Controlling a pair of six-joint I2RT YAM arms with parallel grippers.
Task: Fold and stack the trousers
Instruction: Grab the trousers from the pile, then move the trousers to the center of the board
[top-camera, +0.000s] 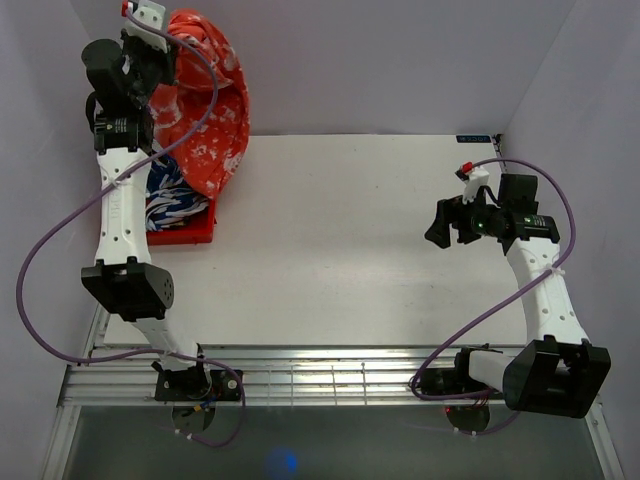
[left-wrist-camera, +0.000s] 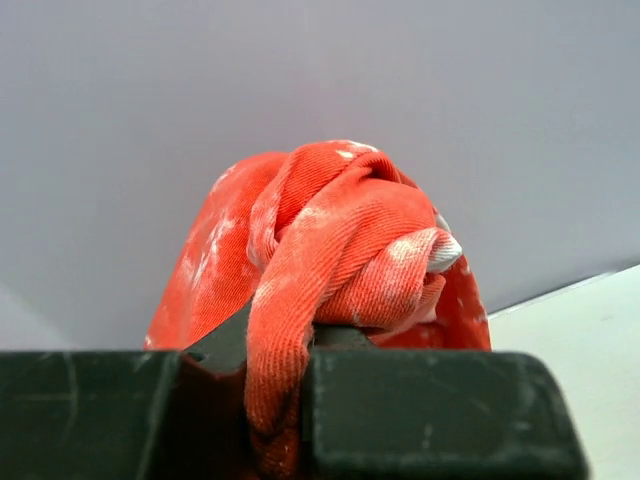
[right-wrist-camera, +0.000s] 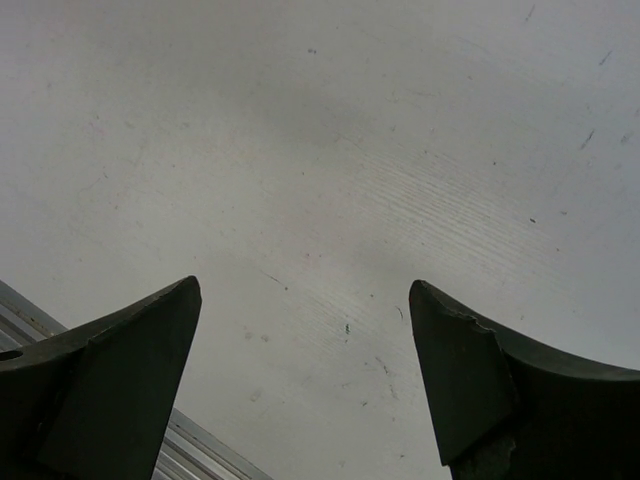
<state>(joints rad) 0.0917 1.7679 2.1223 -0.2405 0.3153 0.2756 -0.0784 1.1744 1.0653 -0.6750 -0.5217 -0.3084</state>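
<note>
1. Pinches a twisted fold of the trousers (left-wrist-camera: 330, 250) in the left gripper (left-wrist-camera: 290, 370), high at the far-left corner.
2. Hangs bunched, long axis running down toward the red bin (top-camera: 190, 235).
3. Holds the right gripper (right-wrist-camera: 305, 370) apart, empty, over the counter (top-camera: 350, 250).

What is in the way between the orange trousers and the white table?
Nothing I can see. The left hand is shut on the trousers, hanging over the red bin. The table shows nothing in the path; the open right hand sits far to the right.
</note>
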